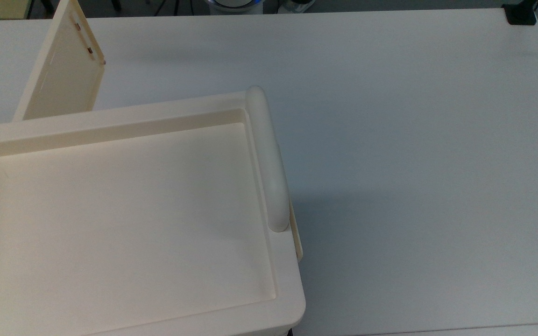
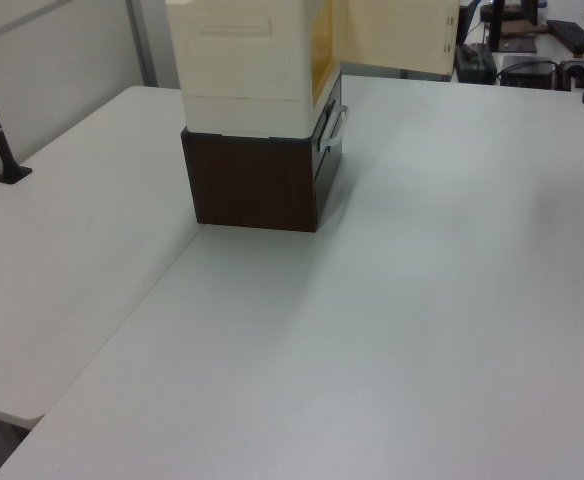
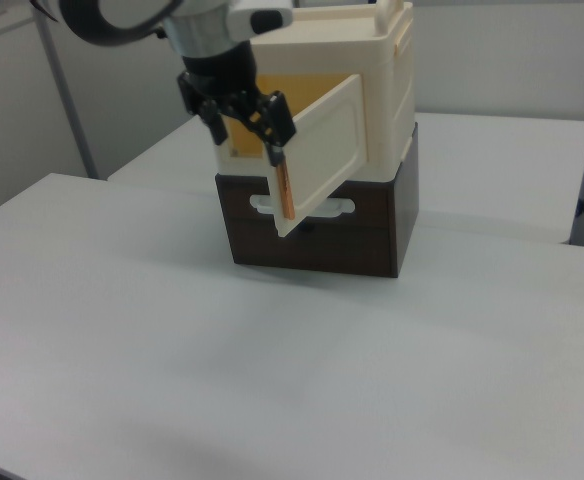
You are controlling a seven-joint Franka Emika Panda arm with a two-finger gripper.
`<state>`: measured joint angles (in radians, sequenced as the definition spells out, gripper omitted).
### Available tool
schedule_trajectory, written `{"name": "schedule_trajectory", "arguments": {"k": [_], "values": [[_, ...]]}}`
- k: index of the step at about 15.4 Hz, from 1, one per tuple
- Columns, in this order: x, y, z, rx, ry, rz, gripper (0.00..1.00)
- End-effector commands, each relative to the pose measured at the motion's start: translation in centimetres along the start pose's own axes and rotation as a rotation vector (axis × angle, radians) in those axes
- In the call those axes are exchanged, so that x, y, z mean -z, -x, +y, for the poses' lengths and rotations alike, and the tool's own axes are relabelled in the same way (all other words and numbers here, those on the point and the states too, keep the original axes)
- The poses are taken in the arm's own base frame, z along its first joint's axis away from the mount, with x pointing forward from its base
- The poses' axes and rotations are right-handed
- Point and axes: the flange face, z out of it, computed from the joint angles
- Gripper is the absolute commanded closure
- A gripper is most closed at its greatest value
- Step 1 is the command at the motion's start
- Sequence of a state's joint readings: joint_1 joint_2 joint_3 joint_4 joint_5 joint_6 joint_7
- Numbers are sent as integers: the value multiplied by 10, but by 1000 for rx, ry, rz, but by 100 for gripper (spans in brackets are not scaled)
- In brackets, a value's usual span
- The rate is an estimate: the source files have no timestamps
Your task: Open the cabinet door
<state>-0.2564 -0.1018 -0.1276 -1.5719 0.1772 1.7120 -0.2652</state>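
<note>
In the top view, the cabinet door (image 1: 61, 70) stands swung out at the upper left, hinged at the cabinet's far edge, with small brown spots near its free edge. Below it lies the recessed cabinet top (image 1: 119, 205), and along the top's right rim runs the rounded handle bar (image 1: 269, 158). The white tabletop (image 1: 414, 163) extends to the right.

In the right view, the gripper (image 3: 252, 115) sits at the door's free edge (image 3: 317, 155), left of the cream cabinet (image 3: 387, 90). The gripper is released, not clenched on the door. The opening behind the door shows a yellow interior. The cabinet rests on a dark brown drawer unit (image 3: 322, 225).

In the left view, the door (image 2: 397, 35) projects to the right of the cabinet.

No readable brands, labels or writing are visible.
</note>
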Motion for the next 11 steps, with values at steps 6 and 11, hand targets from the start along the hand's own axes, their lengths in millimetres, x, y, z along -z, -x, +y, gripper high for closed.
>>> {"name": "schedule_trajectory", "arguments": {"k": [6, 11], "values": [[1, 12, -95, 19, -37, -153, 0], [-40, 2, -140, 116, 54, -203, 0]]}}
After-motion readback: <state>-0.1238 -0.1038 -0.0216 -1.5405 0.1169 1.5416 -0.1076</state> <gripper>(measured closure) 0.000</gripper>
